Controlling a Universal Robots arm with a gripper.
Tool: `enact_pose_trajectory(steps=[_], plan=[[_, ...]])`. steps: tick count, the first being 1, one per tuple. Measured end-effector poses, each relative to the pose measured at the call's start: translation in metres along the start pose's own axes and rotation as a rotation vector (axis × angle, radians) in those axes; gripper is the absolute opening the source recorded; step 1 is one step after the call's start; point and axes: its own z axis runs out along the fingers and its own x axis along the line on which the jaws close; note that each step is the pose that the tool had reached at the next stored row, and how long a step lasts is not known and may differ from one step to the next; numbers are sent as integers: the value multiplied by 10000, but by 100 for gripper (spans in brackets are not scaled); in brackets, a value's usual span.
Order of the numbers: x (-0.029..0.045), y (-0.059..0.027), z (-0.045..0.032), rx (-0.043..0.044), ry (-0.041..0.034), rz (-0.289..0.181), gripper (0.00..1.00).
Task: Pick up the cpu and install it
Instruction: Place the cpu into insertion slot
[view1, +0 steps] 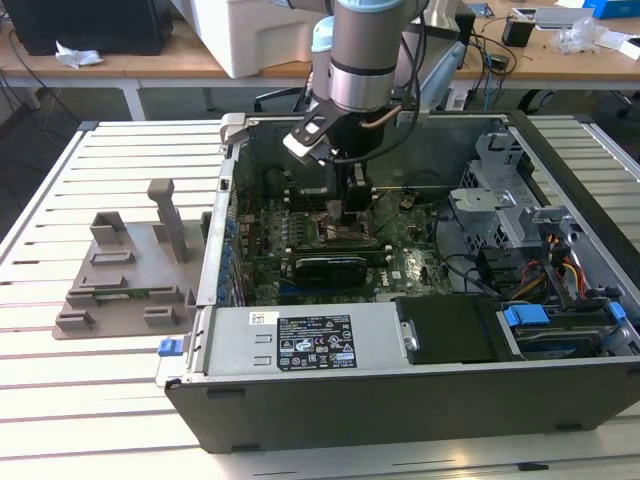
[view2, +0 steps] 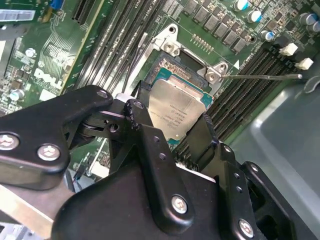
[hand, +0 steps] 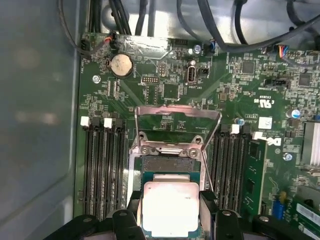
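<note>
Silver-grey cylindrical arm (view1: 358, 55), black end effector (view2: 172, 117), silver screw heads (view2: 179, 204)

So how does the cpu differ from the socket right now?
The cpu has a plain silvery lid; the socket is dark inside a metal frame. The gripper holds the cpu by its edges; the socket is fixed on the board, its frame hinged open. Both are square.

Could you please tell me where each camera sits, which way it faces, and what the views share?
Exterior view: set apart, high, looking down into the open computer case; the arm reaches inside.
First wrist view: at the wrist, looking along the pincer onto the motherboard; the pincer holds the cpu.
Second wrist view: at the wrist, slanted across the same spot; the pincer's black links loom near.
Shared: both wrist views show the cpu over the socket.
</note>
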Motion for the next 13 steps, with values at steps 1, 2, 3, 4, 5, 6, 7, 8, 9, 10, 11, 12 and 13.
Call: enact_pose_trajectory(steps=[1, 2, 3, 4, 5, 6, 7, 8, 9, 10, 11, 12, 13], plan=[[0, -1, 25, 1, -2, -1, 54], [1, 0, 44, 2, -2, -2, 54], [2, 2, 75, 1, -1, -2, 54], [2, 2, 92, 1, 0, -1, 54], [3, 3, 121, 1, -1, 1, 54], [4, 4, 148, 1, 0, 2, 54], [4, 5, 161, 0, 0, 2, 54], [4, 5, 174, 0, 0, 2, 54], [5, 5, 186, 1, 0, 2, 54], [5, 6, 194, 1, -1, 2, 54], [5, 6, 210, 1, -1, 15, 54], [5, 6, 221, 2, 2, 77, 54], [6, 7, 232, 3, 4, 121, 54]])
